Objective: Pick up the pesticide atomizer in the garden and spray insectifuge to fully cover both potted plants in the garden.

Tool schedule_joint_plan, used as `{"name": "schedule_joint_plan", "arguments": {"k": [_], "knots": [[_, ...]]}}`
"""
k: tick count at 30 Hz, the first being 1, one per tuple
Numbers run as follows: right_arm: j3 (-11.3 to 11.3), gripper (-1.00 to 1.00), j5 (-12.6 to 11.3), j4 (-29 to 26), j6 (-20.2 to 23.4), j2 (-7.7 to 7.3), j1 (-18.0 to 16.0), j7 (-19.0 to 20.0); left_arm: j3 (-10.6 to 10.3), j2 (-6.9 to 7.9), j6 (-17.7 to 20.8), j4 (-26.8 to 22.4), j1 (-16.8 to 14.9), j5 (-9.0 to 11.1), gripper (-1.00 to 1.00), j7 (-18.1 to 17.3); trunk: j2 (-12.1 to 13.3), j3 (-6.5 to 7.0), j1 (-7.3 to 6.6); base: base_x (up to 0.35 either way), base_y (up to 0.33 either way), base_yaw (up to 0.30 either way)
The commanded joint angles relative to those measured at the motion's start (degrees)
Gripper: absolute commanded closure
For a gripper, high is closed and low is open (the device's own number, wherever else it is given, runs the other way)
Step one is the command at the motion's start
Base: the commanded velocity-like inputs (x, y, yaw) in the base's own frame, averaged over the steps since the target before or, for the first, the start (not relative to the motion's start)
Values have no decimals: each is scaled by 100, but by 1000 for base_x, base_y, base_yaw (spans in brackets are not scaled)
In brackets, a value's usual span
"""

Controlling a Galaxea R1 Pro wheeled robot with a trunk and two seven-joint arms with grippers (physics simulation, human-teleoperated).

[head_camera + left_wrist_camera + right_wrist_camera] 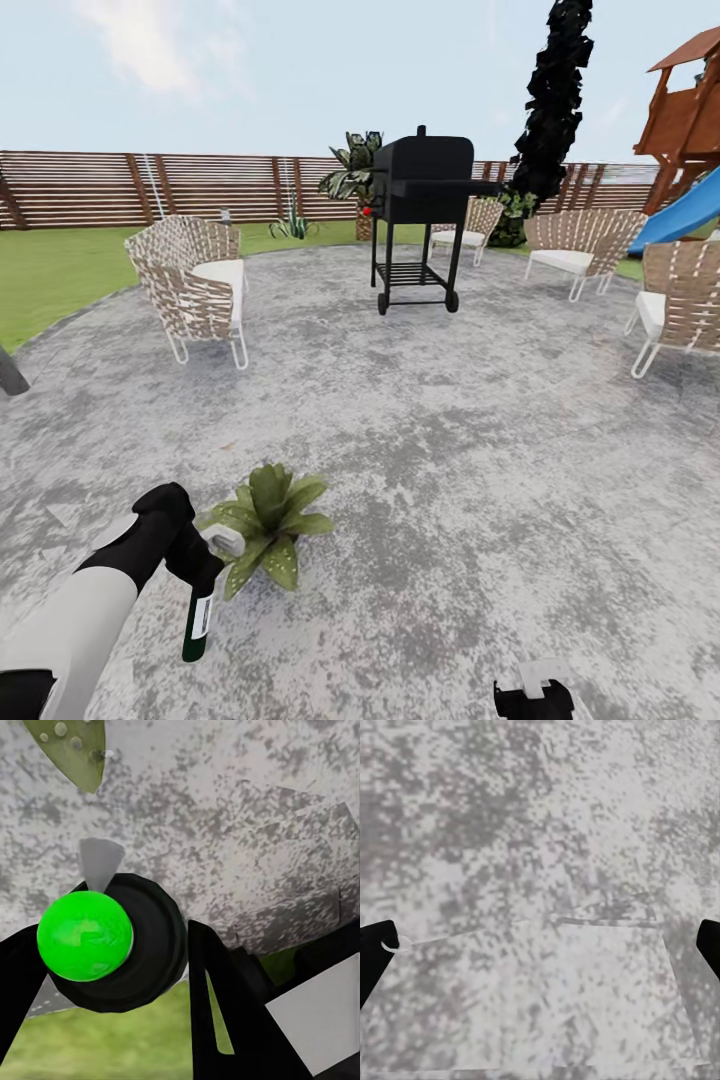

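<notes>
Setting: grey mottled paving (470,420) spreads in front of you, ringed by lawn (50,285) and a brown slat fence (140,187).
Furniture: woven chairs (195,285) stand around the paving's far edge, with a black grill (422,215) on wheels between them at the back.
Right background: you can see a blue slide (685,215) under a wooden play tower (690,100).
Potted plant: one low rosette of green leaves (268,520) sits on the paving near its front edge, just beside your left hand's load.
Left gripper (195,565): your fingers are closed around the spray bottle (198,625), gripping it near the head, with the dark green body hanging down over the paving.
Bottle label: a white label shows on the bottle's side, but any writing is too small to read.
Left wrist view: you see the black round spray head (150,945) with a bright green ball (85,935) on it, and a leaf tip (71,750) nearby.
Right gripper (535,695): low at the paving's front edge, its black fingertips (375,952) stand wide apart with nothing between them.
</notes>
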Motion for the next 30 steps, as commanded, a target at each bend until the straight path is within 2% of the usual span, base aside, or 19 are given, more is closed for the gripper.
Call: {"name": "schedule_joint_plan", "arguments": {"k": [1, 7, 12, 21, 30], "knots": [[-47, -100, 60, 6, -20, 2, -4, -13, 1, -2, 54, -7, -3, -47, 100, -52, -2, -5, -1, 0, 0, 4], [-47, -100, 61, 6, -20, 2, -4, -13, 9, -1, 55, -12, -4, -38, 100, -52, -2, -5, -1, 66, -86, 109], [-51, -100, 53, -2, -20, 8, -4, -13, 9, -1, 55, -11, -4, -31, 100, -52, -2, -17, -1, 160, -224, 209], [-54, -100, 61, -3, -29, 12, -4, -13, 9, -3, 55, -12, -4, -38, 100, -52, -2, -94, -1, 153, -236, 42], [-56, -100, 61, -3, -29, 12, -4, -13, 9, -1, 55, -13, -4, -56, 100, -52, -2, -145, -1, 28, -266, 206]]}}
